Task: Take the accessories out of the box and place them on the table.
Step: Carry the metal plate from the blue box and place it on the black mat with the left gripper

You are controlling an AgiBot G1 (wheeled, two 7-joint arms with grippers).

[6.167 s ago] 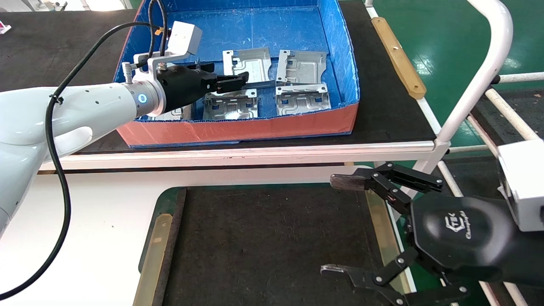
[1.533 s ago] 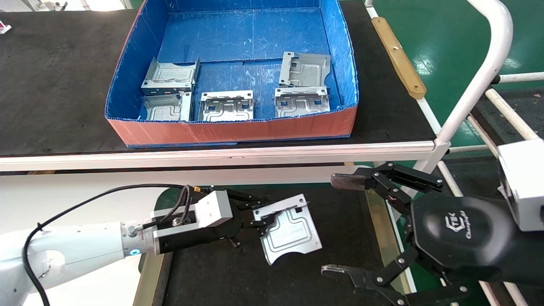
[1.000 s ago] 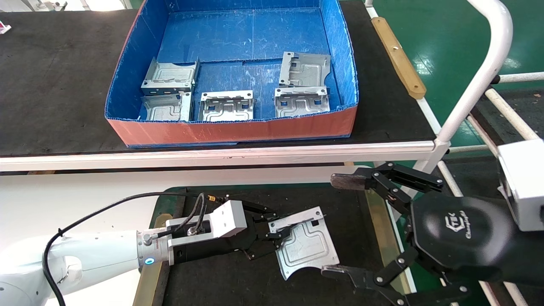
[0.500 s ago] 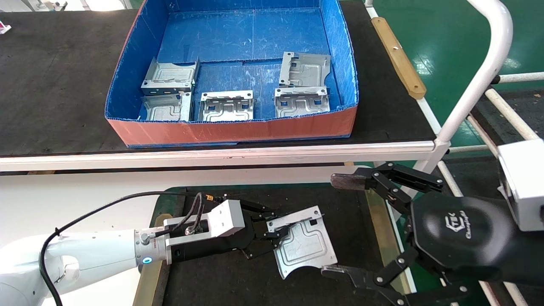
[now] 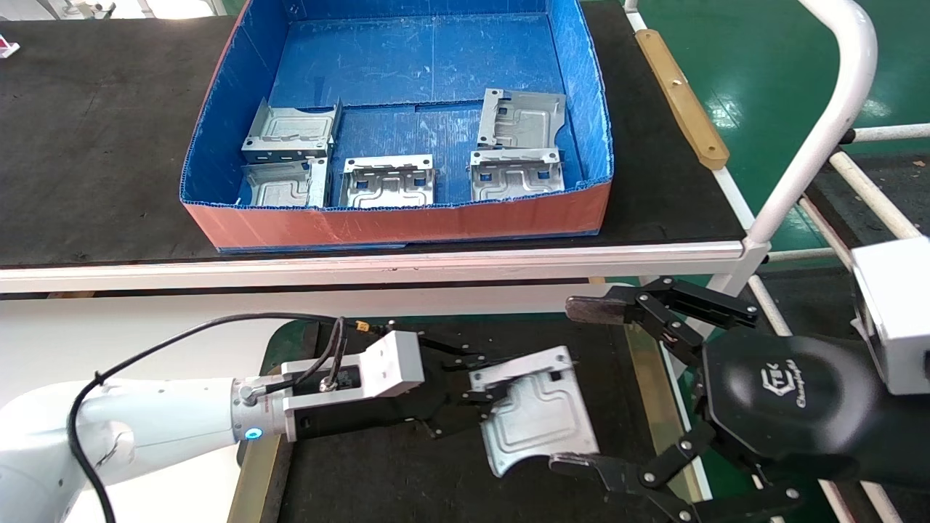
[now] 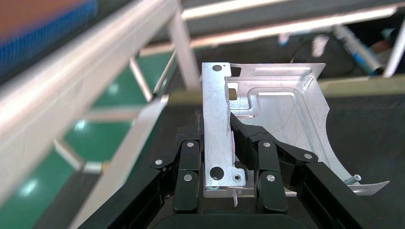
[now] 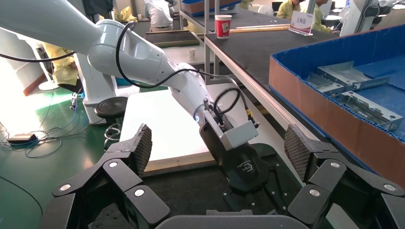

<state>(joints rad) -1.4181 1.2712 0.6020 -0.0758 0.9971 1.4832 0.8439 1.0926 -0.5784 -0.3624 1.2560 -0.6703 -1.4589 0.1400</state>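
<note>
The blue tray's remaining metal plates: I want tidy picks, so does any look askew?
Yes. In the blue corrugated-plastic box, the far-left silver stamped plate sits tilted, propped on the plate in front of it. The other four lie flat. The left gripper holds a sixth plate over the dark mat.

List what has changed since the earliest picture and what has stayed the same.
The left gripper took one plate from the box and carried it down over the table, lately shifting it toward the right gripper. Five plates remain in the box; the right gripper stays open and parked.
</note>
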